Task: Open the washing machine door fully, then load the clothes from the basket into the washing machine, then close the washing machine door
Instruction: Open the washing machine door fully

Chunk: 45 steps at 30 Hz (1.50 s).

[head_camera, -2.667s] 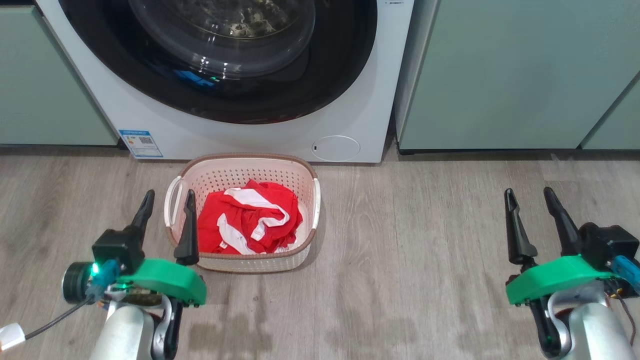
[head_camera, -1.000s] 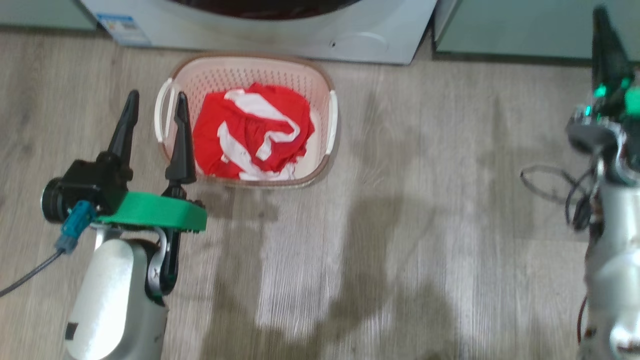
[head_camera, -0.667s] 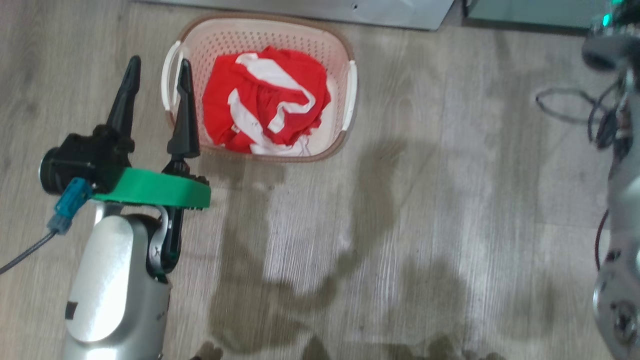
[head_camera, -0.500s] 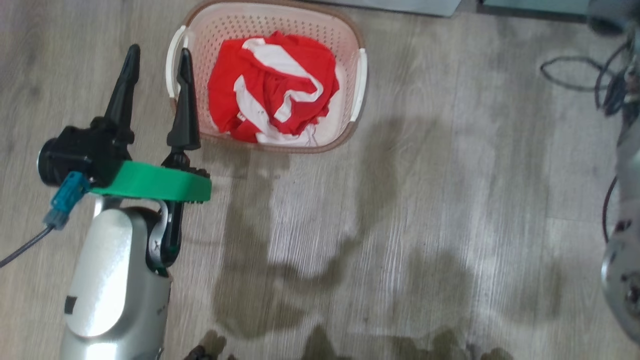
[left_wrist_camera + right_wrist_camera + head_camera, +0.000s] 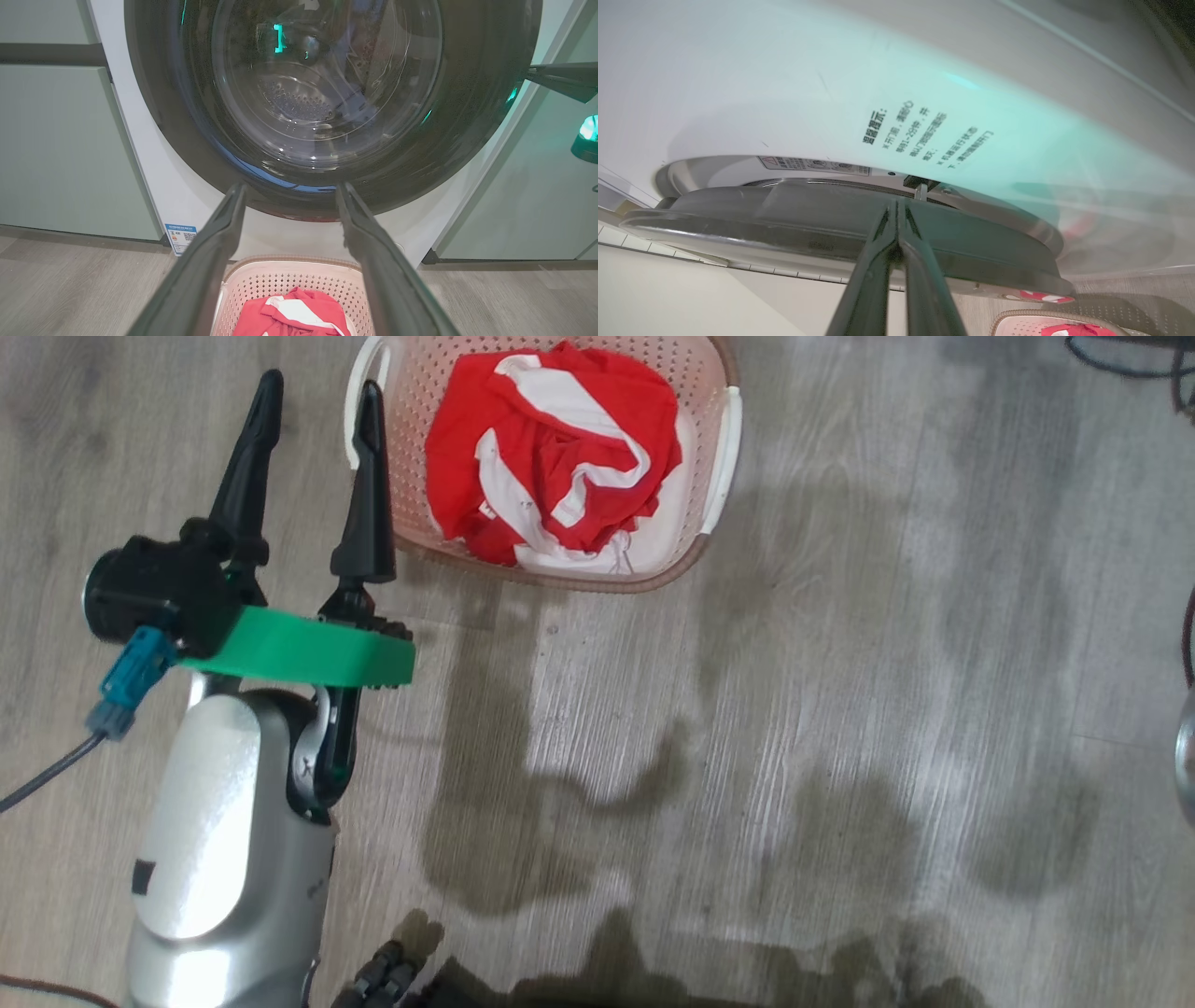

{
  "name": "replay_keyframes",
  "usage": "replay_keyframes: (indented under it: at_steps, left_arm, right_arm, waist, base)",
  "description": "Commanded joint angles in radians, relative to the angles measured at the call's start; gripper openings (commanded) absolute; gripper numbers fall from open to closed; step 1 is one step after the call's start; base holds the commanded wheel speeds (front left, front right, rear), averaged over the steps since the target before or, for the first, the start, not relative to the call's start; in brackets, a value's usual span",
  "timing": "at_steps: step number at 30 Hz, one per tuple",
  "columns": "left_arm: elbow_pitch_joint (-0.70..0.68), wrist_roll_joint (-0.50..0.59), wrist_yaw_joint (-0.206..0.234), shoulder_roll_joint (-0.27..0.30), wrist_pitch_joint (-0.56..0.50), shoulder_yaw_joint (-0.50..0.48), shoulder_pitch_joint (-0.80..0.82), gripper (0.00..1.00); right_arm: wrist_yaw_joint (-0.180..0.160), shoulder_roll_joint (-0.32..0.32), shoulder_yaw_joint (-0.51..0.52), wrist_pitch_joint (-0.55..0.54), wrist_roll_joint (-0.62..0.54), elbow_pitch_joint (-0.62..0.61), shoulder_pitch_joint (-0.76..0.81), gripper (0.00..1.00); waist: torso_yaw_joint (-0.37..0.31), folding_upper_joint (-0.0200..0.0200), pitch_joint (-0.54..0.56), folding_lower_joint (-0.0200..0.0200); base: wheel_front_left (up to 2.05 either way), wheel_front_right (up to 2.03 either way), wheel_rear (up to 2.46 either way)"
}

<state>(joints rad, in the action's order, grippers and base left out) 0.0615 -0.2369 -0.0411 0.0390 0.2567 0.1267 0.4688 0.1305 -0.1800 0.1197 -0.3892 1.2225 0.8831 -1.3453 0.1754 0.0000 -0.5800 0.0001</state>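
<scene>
Much open floor point(image 5: 840, 663), left gripper point(image 5: 321, 383) spread beside basket point(image 5: 597, 583) rim, right gripper point(image 5: 899, 205) pressed together at door point(image 5: 784, 214) edge

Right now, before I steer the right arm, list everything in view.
washing machine: 1, white, ahead
washing machine door: 1, black rim, machine's front
basket: 1, cream, floor before machine
clothes: 1 heap, red-white, in basket
label: 1, blue, machine's lower left
cabinets: 2, pale green, flanking machine
floor: 1, grey wood, underfoot
left gripper: 1, black fingers apart, beside basket
right gripper: 1, black fingers together, at door's edge
</scene>
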Motion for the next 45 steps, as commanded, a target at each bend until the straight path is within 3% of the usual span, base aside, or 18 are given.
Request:
replay_keyframes:
  at_steps: [1, 22, 31, 45]
  left_arm:
    - [-0.034, -0.006, -0.004, 0.016, 0.005, -0.026, 0.020, 1.00]
    - [-0.033, -0.019, -0.004, 0.011, 0.005, -0.004, 0.043, 1.00]
    - [-0.027, -0.013, -0.001, 0.011, 0.005, -0.006, 0.038, 1.00]
    - [0.005, -0.011, 0.005, 0.011, 0.005, 0.003, -0.002, 1.00]
  right_arm:
    - [0.000, 0.025, -0.008, -0.011, -0.015, -0.022, -0.060, 0.00]
    - [0.000, 0.039, -0.011, -0.048, -0.114, 0.123, -0.207, 0.00]
    - [0.000, 0.052, -0.007, -0.123, -0.094, 0.097, -0.159, 0.00]
    - [0.000, 0.081, -0.003, -0.331, -0.024, 0.002, 0.032, 0.00]
  waist:
    - [0.011, 0.0000, -0.008, -0.0001]
    - [0.042, 0.0000, -0.041, -0.0001]
    - [0.029, 0.0000, -0.016, -0.0001]
    - [0.019, 0.0000, 0.071, -0.0001]
  base:
    - [0.00, 0.00, 0.00]
    - [0.00, 0.00, 0.00]
    - [0.00, 0.00, 0.00]
    - [0.00, 0.00, 0.00]
